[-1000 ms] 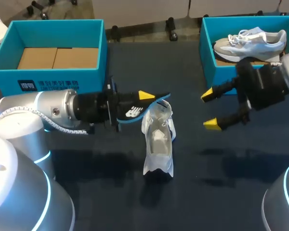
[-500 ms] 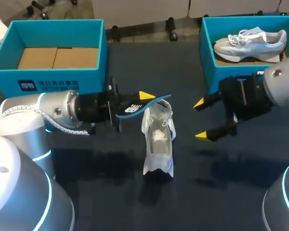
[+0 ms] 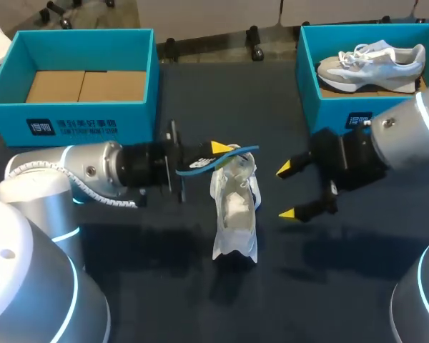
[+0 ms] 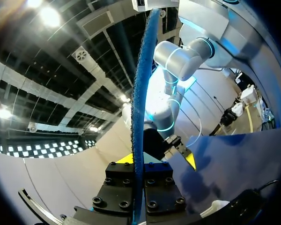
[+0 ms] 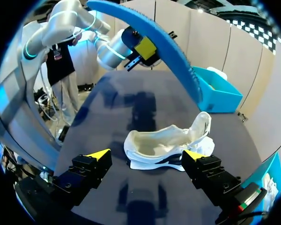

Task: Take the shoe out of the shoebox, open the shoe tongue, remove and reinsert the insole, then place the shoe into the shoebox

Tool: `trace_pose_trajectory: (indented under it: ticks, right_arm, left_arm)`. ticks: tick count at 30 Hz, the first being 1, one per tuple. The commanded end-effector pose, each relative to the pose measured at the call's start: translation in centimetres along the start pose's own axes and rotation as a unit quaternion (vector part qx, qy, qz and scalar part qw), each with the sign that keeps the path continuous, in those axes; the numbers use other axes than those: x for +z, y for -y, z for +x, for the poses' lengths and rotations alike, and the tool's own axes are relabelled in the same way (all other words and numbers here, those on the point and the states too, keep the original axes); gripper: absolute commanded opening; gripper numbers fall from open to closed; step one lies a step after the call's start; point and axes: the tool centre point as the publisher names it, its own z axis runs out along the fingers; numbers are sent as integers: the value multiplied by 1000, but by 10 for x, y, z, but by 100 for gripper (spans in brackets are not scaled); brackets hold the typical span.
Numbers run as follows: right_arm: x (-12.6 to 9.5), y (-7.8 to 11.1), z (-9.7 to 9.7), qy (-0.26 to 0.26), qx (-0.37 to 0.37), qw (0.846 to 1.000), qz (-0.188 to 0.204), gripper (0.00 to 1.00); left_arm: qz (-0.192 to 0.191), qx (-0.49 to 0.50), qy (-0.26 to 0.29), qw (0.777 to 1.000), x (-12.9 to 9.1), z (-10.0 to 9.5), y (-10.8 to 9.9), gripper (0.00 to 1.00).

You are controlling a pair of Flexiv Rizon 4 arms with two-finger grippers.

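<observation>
While the left gripper (image 3: 209, 152) is clenched on one end of the blue insole (image 3: 242, 150), the free end arcs over the white shoe (image 3: 234, 214), which lies on the dark table (image 3: 164, 286) between the arms. The right gripper (image 3: 287, 191) hangs released just beside the shoe. The insole looks light, thin and floppy, likely to buckle if pushed. The shoe's upper seems limp, so its firmer sole or heel is the better hold. A teal shoebox (image 3: 71, 121) and the one with a second shoe (image 3: 372, 63) bear white printed labels, left unread.
</observation>
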Motion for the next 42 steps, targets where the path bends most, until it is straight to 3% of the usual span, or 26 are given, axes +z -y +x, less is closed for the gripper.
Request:
trace_pose_trajectory:
  ticks: [1,10,20,32,42]
  right_arm:
    - [17,-4,-11,-5,1,1000,0,100]
    - [20,2,-15,-13,-2,1000,9,100]
    - [6,18,-16,-13,9,1000,19,100]
    - [-3,23,-13,-8,14,1000,18,100]
    - [-3,23,-13,-8,14,1000,18,100]
  left_arm:
    - [1,-6,2,1000,3,5,-1,0]
    - [5,-28,6,1000,3,17,-3,0]
    - [1,-55,9,998,-2,34,-11,0]
    - [3,-77,4,997,-1,52,-11,0]
    - [9,-89,-6,996,0,52,-11,0]
